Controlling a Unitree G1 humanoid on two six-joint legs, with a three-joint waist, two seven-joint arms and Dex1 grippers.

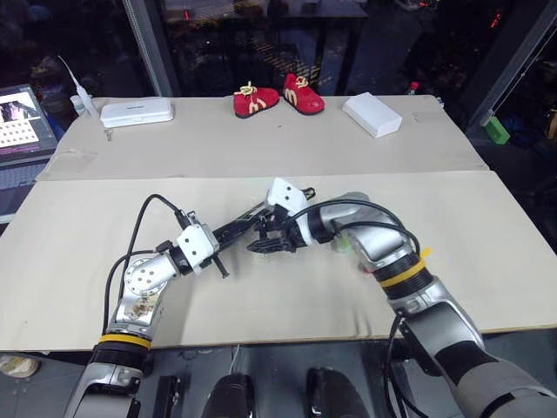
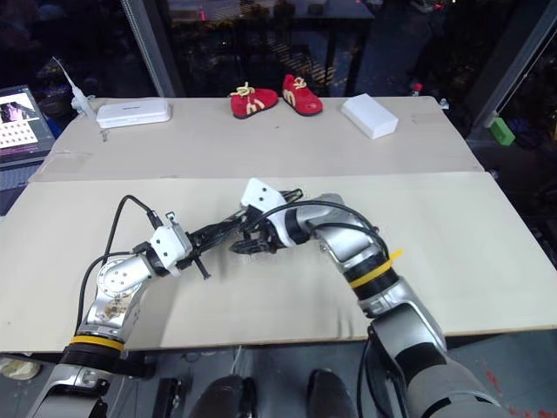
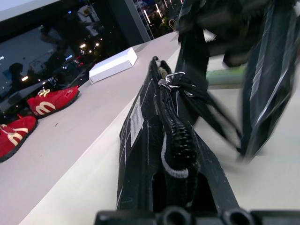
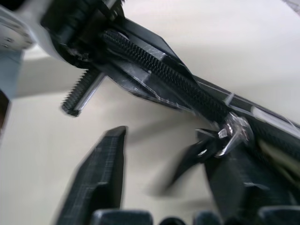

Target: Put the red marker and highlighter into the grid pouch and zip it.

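The grid pouch (image 1: 248, 232) is held off the table, stretched between my two grippers. My left gripper (image 1: 223, 239) is shut on its near end. In the left wrist view the pouch (image 3: 140, 140) runs away from the camera with its zipper teeth closed up to the metal pull (image 3: 171, 79) at the far end. My right gripper (image 4: 168, 154) is open around that end, with the pull (image 4: 234, 133) just beside one finger and nothing gripped. A pale green stick, by its look the highlighter (image 1: 346, 246), lies on the table by my right wrist. The red marker is mostly hidden, a bit of it showing beside my right forearm.
At the table's far edge stand a pair of red shoes (image 1: 278, 97), a white box (image 1: 137, 111) at the left and another white box (image 1: 372, 114) at the right. A laptop (image 1: 22, 122) sits far left. A green block (image 1: 497, 131) lies beyond the right edge.
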